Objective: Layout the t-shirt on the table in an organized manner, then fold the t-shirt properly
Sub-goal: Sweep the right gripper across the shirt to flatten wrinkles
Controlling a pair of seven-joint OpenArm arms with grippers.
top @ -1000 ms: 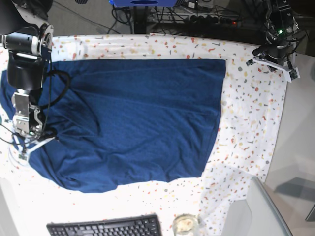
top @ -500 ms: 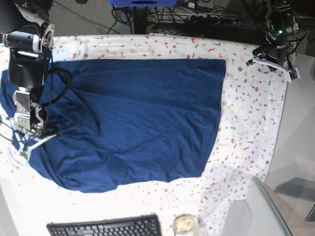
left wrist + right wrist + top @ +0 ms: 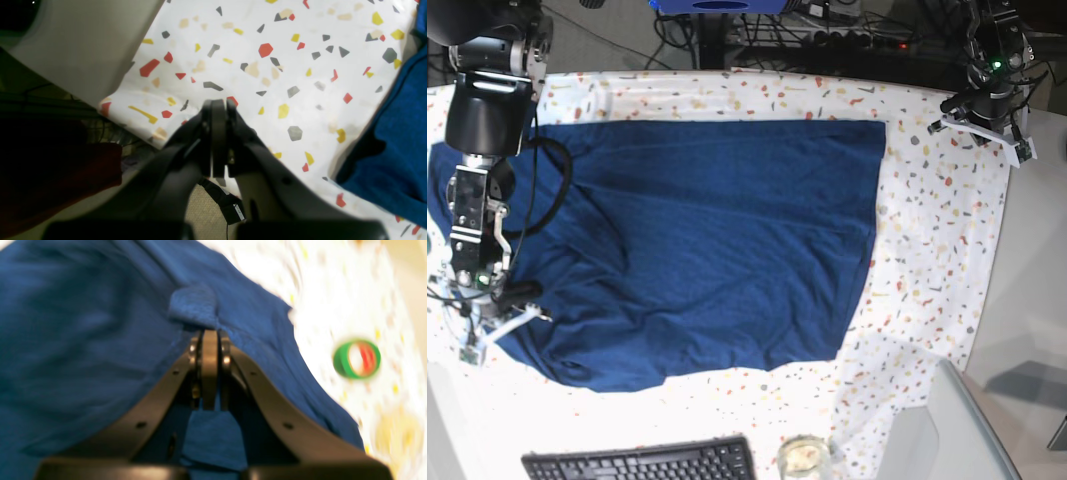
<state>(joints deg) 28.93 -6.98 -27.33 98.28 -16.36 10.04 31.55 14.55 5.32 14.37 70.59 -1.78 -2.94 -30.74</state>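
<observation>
Speckled table (image 3: 937, 215) under navy t-shirt (image 3: 717, 240), seemingly mostly flat.

Both arms (image 3: 482, 110) are black with silver joint bands. Gripper fingers (image 3: 160, 396) are dark, curved, with small screw holes. Black cable (image 3: 547, 200) loops at frame left.

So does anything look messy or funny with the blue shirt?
Yes. The t-shirt lies smooth and straight-edged at its end near the left gripper, but bunches into creases at the other end, where the right gripper is shut on a pinched tuft of fabric. The edges lie on the table there.
</observation>
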